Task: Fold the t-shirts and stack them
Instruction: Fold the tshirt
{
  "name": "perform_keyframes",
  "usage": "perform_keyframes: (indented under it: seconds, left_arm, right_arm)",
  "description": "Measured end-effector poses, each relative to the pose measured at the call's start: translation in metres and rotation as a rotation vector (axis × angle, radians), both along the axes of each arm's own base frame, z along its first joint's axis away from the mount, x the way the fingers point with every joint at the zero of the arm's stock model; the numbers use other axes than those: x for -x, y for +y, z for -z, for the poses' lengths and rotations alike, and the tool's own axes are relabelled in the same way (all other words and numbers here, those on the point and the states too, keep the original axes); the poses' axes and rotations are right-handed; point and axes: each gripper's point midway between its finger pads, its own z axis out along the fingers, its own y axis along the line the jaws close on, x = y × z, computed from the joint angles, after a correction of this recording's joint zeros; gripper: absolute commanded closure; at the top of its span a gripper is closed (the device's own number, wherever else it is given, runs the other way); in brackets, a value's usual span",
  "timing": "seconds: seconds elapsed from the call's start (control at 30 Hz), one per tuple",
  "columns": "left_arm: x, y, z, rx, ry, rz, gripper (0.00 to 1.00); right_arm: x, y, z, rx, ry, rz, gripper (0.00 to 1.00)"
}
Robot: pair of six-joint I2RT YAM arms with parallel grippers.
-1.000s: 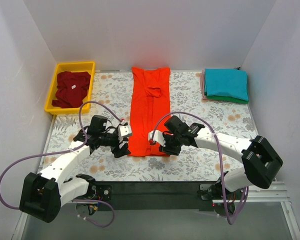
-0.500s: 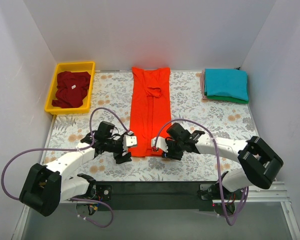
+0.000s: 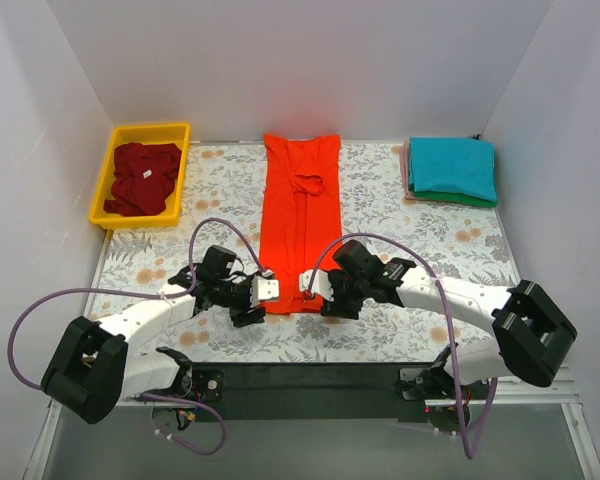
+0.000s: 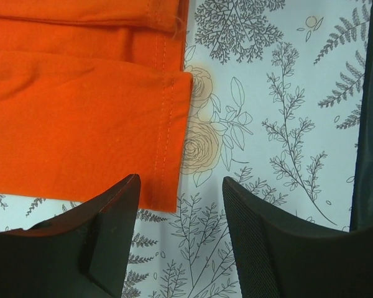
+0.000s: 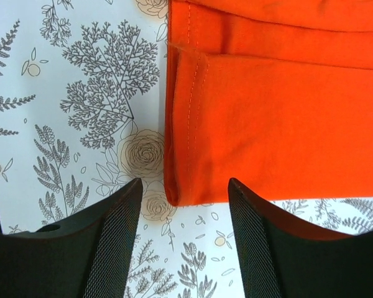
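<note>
An orange-red t-shirt (image 3: pixel 298 215) lies folded into a long narrow strip down the middle of the table. My left gripper (image 3: pixel 263 295) is open at its near left hem corner. In the left wrist view that gripper (image 4: pixel 180 186) has the orange-red t-shirt (image 4: pixel 81 124) corner just ahead of one finger, with nothing gripped. My right gripper (image 3: pixel 310 292) is open at the near right corner. In the right wrist view the folded edge of the orange-red t-shirt (image 5: pixel 267 124) lies flat in front of that gripper (image 5: pixel 185 186). A maroon t-shirt (image 3: pixel 140 178) lies crumpled at back left. A folded teal t-shirt (image 3: pixel 452 165) sits on a green t-shirt (image 3: pixel 460 198) at back right.
The maroon shirt is inside a yellow bin (image 3: pixel 150 128) at the back left corner. A floral table cloth (image 3: pixel 380 200) covers the table. White walls close in the back and both sides.
The left gripper has come down to the near left hem corner of the orange-red shirt. The right jaws have spread wider and the left jaws have narrowed a little.
</note>
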Motion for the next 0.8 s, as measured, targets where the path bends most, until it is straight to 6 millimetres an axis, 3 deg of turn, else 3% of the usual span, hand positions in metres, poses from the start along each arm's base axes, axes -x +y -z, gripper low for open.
perform_keyframes:
  seconds: [0.27, 0.43, 0.57, 0.6, 0.63, 0.8]
  left_arm:
    - [-0.005, 0.003, 0.01, -0.033, -0.013, 0.001, 0.46]
    - [-0.006, 0.004, 0.019, -0.055, -0.007, 0.012, 0.53]
    - [-0.011, -0.002, 0.021, -0.054, -0.015, 0.029, 0.77]
    - [-0.013, -0.003, 0.02, -0.054, -0.021, 0.034, 0.83]
    - [-0.015, -0.004, 0.021, -0.056, -0.028, 0.037, 0.95]
    - [-0.019, -0.004, 0.02, -0.069, -0.063, 0.053, 1.0]
  right_arm:
    - [0.001, 0.003, 0.034, 0.043, 0.042, -0.022, 0.43]
    - [0.001, 0.009, 0.035, 0.003, 0.038, -0.038, 0.5]
    - [0.004, 0.012, 0.036, -0.016, 0.047, -0.049, 0.63]
    - [0.005, 0.013, 0.036, -0.018, 0.05, -0.05, 0.71]
    - [0.005, 0.014, 0.036, -0.02, 0.048, -0.053, 0.76]
    - [0.0, 0.017, 0.037, -0.027, 0.034, -0.049, 0.99]
